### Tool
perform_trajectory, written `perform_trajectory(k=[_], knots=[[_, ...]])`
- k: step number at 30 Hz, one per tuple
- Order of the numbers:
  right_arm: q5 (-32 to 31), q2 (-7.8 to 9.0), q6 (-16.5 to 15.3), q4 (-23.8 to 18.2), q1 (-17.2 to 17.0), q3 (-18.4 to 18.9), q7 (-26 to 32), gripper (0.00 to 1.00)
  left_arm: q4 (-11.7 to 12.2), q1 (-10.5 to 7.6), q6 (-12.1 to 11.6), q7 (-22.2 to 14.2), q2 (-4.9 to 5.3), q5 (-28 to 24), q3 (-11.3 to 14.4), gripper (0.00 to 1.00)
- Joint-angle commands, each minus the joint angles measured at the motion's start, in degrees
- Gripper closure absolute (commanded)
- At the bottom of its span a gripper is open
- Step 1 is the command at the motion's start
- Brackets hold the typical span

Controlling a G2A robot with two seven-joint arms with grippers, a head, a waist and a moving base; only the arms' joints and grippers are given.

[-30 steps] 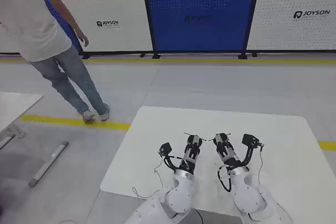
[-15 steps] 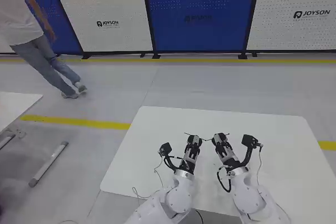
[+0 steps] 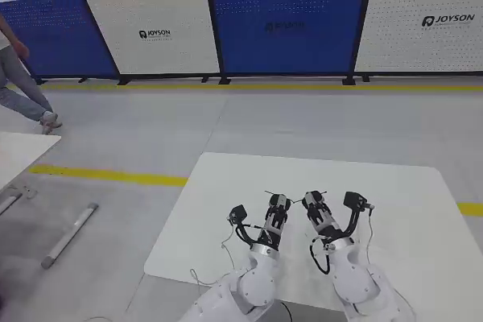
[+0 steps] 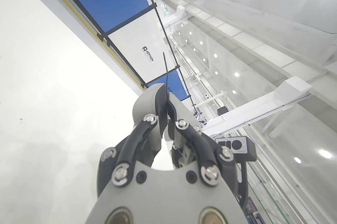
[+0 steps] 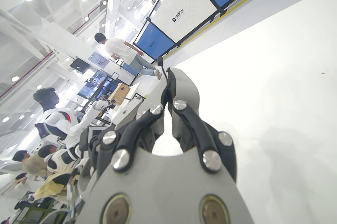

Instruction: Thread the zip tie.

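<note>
The zip tie (image 4: 165, 69) is a thin, flat strap of black plastic. In the left wrist view we see its tail taper to a fine point, projecting straight out past the fingertips of the left gripper (image 4: 166, 101). That gripper is closed on the strap, which is sandwiched between its two black ribbed pads (image 4: 160, 97). In the right wrist view the zip tie (image 5: 163, 71) ends in a small square block just beyond the tips of the right gripper (image 5: 168, 77), which likewise clamps the strap between its pads. We cannot tell how the strap runs between the two grippers.

Each finger has a smooth, rounded grey shell, carried on black link bars fastened with bright round screw heads.

In the top view the left gripper (image 3: 278, 201) and the right gripper (image 3: 312, 199) sit side by side, near each other but apart, over the near part of the table (image 3: 386, 181), a smooth, matte white slab with rounded corners. Beyond it stand blue and white perforated panels (image 3: 286, 36) in black frames.
</note>
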Motion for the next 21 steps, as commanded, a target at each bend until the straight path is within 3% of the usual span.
perform_trajectory(k=[1,21], knots=[[0.2,-0.02,-0.4,-0.2,-0.4,0.3,-0.6,1.00,0.0,0.00,0.0,0.0,0.00,0.0,0.0,1.00],[-1.3,-0.31,-0.5,-0.8,-0.8,0.8,0.4,1.00,0.0,0.00,0.0,0.0,0.00,0.0,0.0,1.00]])
